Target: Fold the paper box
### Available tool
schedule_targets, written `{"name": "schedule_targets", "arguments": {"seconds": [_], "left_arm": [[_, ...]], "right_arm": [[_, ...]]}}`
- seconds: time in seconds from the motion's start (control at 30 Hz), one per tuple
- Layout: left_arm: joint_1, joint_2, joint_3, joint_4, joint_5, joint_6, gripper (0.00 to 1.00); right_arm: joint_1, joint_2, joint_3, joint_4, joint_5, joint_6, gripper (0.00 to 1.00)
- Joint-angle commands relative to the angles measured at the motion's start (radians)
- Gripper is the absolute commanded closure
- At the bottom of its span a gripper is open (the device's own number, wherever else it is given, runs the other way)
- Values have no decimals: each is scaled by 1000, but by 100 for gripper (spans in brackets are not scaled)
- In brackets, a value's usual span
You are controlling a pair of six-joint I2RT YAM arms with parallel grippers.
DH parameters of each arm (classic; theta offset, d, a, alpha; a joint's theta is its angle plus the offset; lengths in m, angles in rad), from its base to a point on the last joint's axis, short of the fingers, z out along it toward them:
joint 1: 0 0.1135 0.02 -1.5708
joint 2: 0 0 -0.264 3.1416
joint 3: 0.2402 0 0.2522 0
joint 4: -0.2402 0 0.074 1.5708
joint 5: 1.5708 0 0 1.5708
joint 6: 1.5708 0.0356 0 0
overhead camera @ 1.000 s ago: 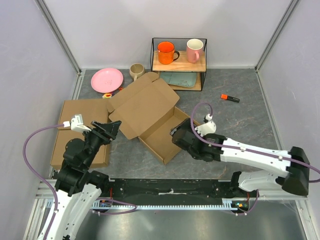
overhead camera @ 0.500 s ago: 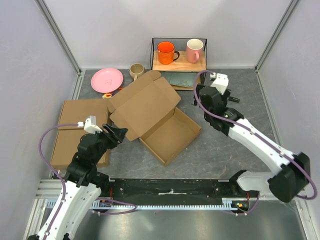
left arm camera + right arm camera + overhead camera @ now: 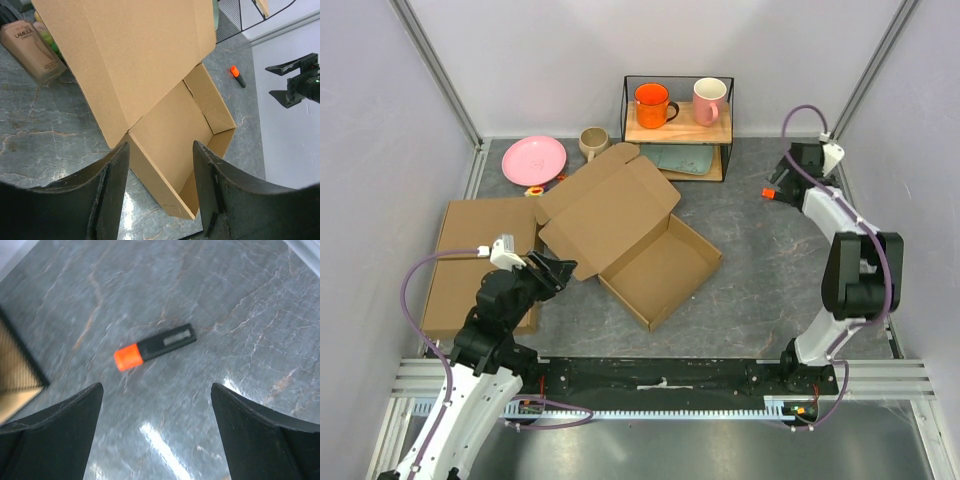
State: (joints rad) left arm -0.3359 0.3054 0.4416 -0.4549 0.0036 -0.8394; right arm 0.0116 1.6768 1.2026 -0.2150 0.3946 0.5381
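Top external view: a grey marbled desk (image 3: 760,280) carries the paper box (image 3: 660,270) at its middle. The box's shallow tray lies open, and its wide lid leans back toward the rear-left. Two flat brown boxes (image 3: 480,240) lie edge to edge at the left. At the back stands a wire rack (image 3: 677,125) with an orange mug (image 3: 652,104) and a pink mug (image 3: 708,100) on its shelf. A pink plate (image 3: 533,160) lies to the rack's left. The left claw (image 3: 160,150) hangs just beside the lid's near-left corner – partly spread, nothing between its fingers. The right claw (image 3: 155,390) is at the far right, well apart from the box – jaws wide and empty above a black marker (image 3: 155,346) with an orange cap.
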Motion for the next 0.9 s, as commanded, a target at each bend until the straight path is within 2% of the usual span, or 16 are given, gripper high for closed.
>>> {"name": "schedule_targets", "arguments": {"seconds": [0.0, 0.2, 0.4, 0.57, 0.73, 0.87], "left_arm": [[1, 12, -6, 22, 10, -17, 40], [1, 50, 5, 54, -30, -13, 39], [1, 104, 11, 111, -31, -9, 39], [0, 155, 6, 154, -27, -12, 39], [0, 190, 20, 179, -10, -6, 39], [0, 190, 17, 180, -13, -4, 39]], "right_arm": [[-55, 144, 154, -75, -117, 224, 3], [-78, 254, 235, -176, -128, 492, 2], [-81, 328, 327, -225, -134, 603, 2], [-64, 334, 353, -290, -21, 706, 4], [-49, 405, 488, -421, 47, 735, 14], [-29, 480, 635, -544, 127, 701, 14]]}}
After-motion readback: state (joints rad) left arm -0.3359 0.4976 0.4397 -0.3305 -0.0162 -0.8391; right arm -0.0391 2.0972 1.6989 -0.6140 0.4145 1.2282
